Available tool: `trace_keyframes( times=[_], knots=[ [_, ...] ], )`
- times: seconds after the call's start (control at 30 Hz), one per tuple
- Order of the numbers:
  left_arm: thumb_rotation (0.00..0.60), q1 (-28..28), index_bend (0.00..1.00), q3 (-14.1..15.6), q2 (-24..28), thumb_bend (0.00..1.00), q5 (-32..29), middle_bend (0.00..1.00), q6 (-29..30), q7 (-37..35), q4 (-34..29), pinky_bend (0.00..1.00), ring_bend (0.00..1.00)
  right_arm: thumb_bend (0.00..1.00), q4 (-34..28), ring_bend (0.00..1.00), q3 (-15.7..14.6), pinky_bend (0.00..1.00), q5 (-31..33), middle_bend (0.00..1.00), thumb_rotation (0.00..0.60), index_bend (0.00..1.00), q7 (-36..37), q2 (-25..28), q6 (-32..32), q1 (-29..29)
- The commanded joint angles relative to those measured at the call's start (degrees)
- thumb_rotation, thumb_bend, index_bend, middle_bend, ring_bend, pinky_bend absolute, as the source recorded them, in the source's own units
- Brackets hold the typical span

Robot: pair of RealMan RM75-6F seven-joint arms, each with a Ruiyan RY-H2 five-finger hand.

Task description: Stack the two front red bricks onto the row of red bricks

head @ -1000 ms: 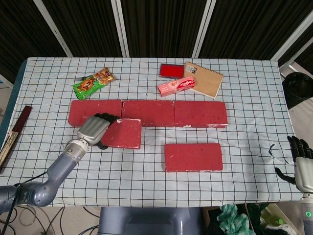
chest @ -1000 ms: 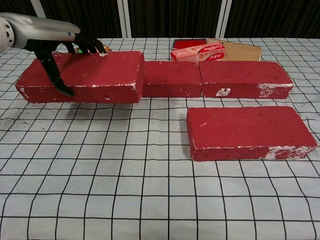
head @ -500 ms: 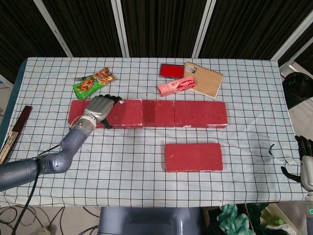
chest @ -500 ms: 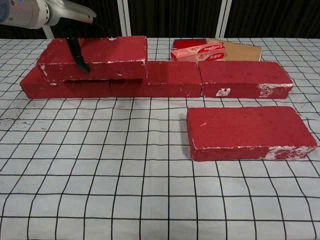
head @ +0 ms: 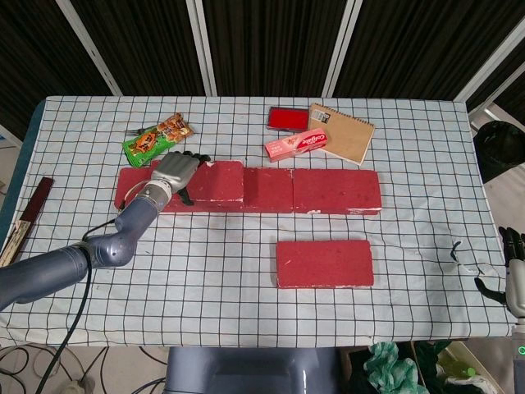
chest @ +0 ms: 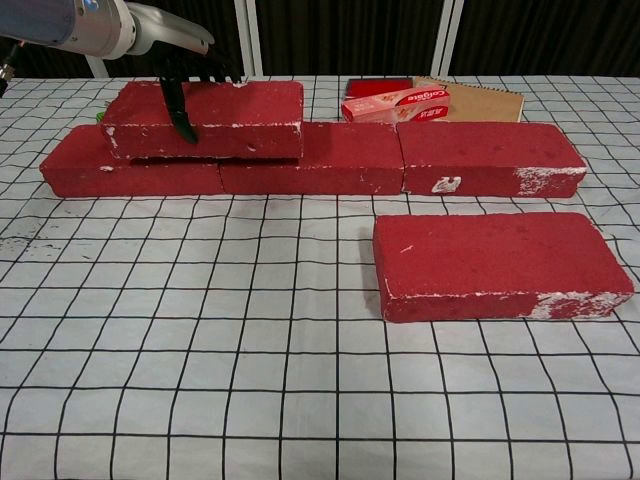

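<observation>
A row of three red bricks [head: 328,190] [chest: 480,158] lies across the table's middle. My left hand [head: 175,174] [chest: 188,82] grips a fourth red brick [head: 215,181] [chest: 235,107] held over the row's left half, straddling the seam between the left and middle bricks; whether it touches them I cannot tell. Another red brick [head: 324,263] [chest: 500,265] lies alone in front, to the right. My right hand [head: 513,275] hangs at the table's front right corner, far from every brick, holding nothing, fingers slightly curled.
Behind the row lie a green snack bag [head: 157,139], a red flat box [head: 288,118], a pink toothpaste box [head: 295,145] [chest: 396,102] and a brown notebook [head: 344,133]. A dark stick [head: 25,222] lies at the left edge.
My left hand has lifted its brick from the front of the table and carried it back over the row. The right hand has moved slightly to the right at the corner.
</observation>
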Motion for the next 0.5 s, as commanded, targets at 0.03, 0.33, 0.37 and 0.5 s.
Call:
trace_keyframes(
  times=[0.03, 0.33, 0.37, 0.5],
  knots=[
    [0.6, -0.1, 0.24, -0.3, -0.6, 0.15, 0.8, 0.24, -0.4, -1.6, 0.9, 0.19, 0.11, 0.16, 0.0, 0.01, 0.0, 0.14, 0.0, 0.04, 0.6, 0.04, -0.2, -0.1, 0.1, 0.0],
    [0.6, -0.5, 0.24, 1.0, 0.1, 0.15, 2.7, 0.24, 0.3, -4.2, 1.1, 0.19, 0.11, 0.16, -0.1, 0.01, 0.1, 0.14, -0.1, 0.04, 0.6, 0.04, 0.0, 0.0, 0.4, -0.1],
    [0.6, -0.5, 0.24, 1.3, 0.2, 0.15, 2.9, 0.24, 0.5, -4.3, 1.1, 0.19, 0.11, 0.16, -0.1, 0.01, 0.1, 0.14, -0.1, 0.04, 0.6, 0.04, 0.1, 0.0, 0.4, -0.2],
    [0.6, -0.7, 0.23, 1.7, 0.1, 0.15, 3.2, 0.23, 0.9, -5.1, 1.0, 0.19, 0.11, 0.16, -0.1, 0.01, 0.2, 0.14, -0.1, 0.04, 0.6, 0.04, 0.2, 0.0, 0.5, -0.2]
  ],
)
